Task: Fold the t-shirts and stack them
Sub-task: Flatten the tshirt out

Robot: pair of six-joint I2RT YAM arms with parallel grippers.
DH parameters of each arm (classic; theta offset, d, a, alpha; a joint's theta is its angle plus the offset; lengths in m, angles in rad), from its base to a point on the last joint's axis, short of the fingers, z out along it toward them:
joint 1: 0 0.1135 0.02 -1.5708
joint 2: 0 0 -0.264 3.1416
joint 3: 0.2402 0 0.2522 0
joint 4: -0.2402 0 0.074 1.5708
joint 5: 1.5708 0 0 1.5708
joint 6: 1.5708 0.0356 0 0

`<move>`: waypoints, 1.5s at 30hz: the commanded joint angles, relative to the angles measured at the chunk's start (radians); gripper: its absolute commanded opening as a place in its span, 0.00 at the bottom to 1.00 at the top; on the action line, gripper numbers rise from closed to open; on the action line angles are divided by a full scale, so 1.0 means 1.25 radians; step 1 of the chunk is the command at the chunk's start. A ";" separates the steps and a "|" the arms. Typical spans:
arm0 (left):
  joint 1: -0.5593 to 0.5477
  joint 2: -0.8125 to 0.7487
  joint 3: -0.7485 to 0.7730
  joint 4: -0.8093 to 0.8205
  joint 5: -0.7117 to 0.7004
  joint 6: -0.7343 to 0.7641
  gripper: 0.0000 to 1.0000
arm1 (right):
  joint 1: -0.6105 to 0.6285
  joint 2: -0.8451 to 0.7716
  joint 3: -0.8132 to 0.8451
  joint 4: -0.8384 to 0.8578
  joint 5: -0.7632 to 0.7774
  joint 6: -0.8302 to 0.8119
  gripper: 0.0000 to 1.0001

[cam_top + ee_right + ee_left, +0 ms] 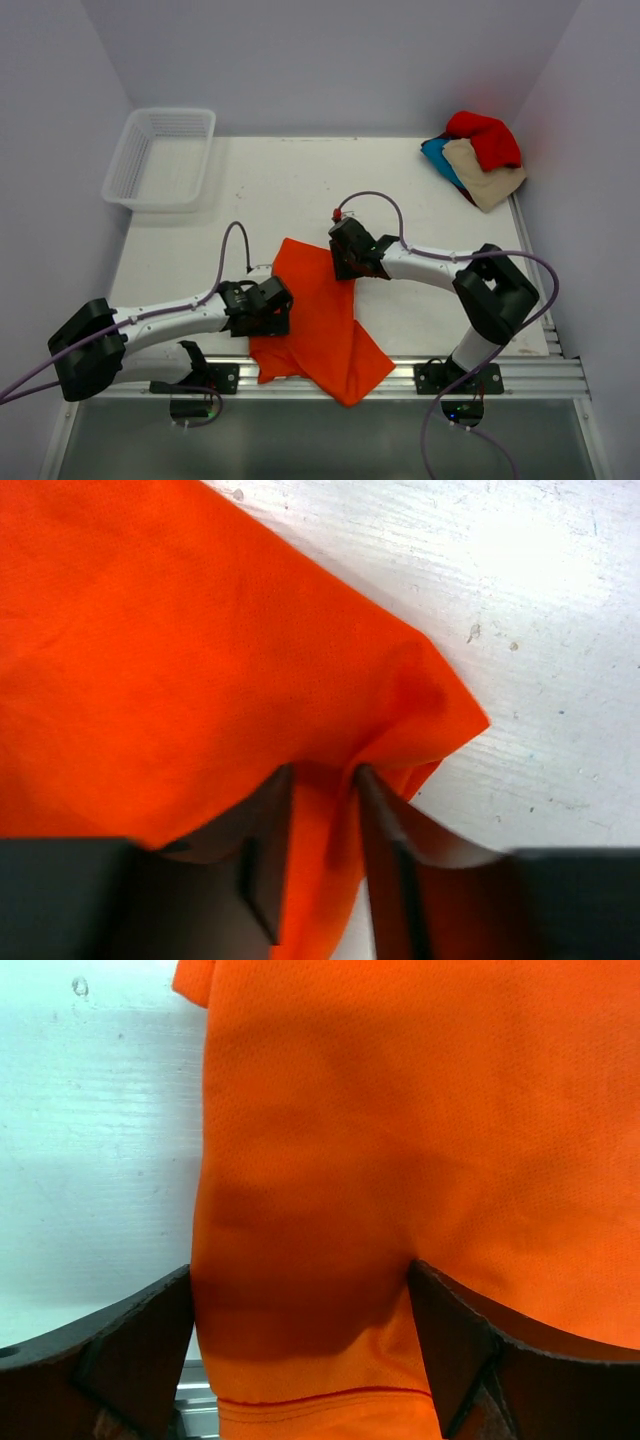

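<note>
Evidently the right end effector (322, 790) pinches a corner of the orange t-shirt (320, 320), lower centre on the bench (300, 180), probably to pull a fold; the left end effector (300, 1280), spread wide, straddles its opposite edge.

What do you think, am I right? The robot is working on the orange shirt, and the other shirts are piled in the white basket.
Not quite. The other shirts are piled at the far right corner of the table, not in the white basket; the top external view shows it. The robot is working on the orange shirt.
</note>
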 commanded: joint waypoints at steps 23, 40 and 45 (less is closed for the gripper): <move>0.057 0.052 0.314 -0.046 -0.271 0.211 0.00 | -0.004 -0.176 -0.008 -0.128 0.320 0.024 0.00; 0.351 0.273 0.592 0.071 -0.260 0.505 0.16 | -0.006 -0.462 -0.038 -0.294 0.495 0.090 0.00; 0.349 0.377 0.666 0.117 -0.327 0.500 0.99 | -0.004 -0.408 -0.044 -0.268 0.466 0.104 0.00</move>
